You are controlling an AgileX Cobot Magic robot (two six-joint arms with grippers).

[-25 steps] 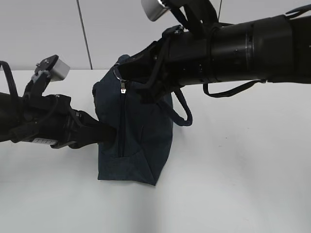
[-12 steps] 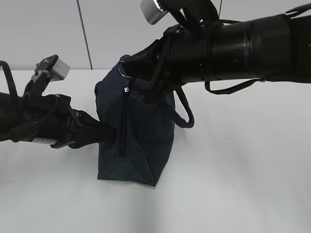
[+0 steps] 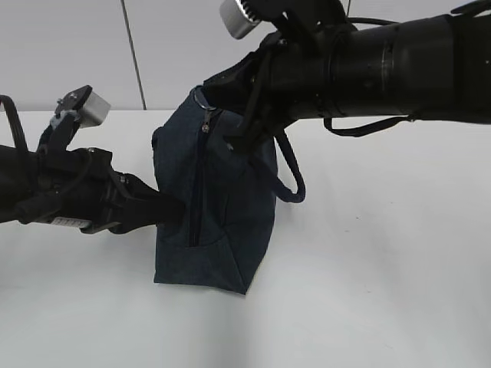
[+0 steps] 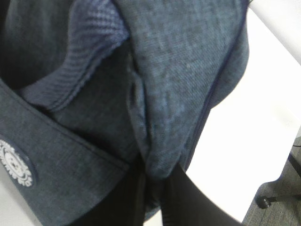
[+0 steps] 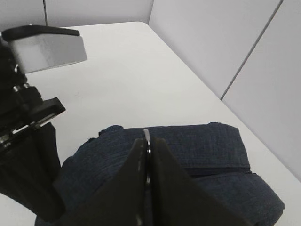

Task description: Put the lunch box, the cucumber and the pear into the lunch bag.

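so the dark navy fabric lunch bag (image 3: 219,207) is standing on end on the plain white table (image 3: 368,268), its zipper running as a vertical line down the side that faces the exterior camera. the little slider hangs right up near the top, just under a silver ring pull (image 3: 202,100).

the right gripper (image 3: 211,90) comes in from the upper right on a fat black arm and sits at the bag's top corner. in the right wrist view its two black fingers (image 5: 134,183) are pressed tight together with a thin strip of silver metal showing between them, so it's clamped on that ring pull. below them you can see the navy top of the bag (image 5: 197,155) and the other arm's grey camera block off to the left.

the left gripper (image 3: 178,211) reaches in from the left, low down, and meets the bag's side just beside the zipper line. the left wrist view is basically all denim-looking fabric: a fold of it (image 4: 160,117) is pinched between the dark fingertips (image 4: 134,197) at the bottom of the frame, so that one's clenched on the bag itself. a round white embroidered logo patch (image 4: 14,162) sits on a band at the lower left.

one looped navy strap handle (image 3: 290,176) dangles off the right side of the bag, under the right arm.
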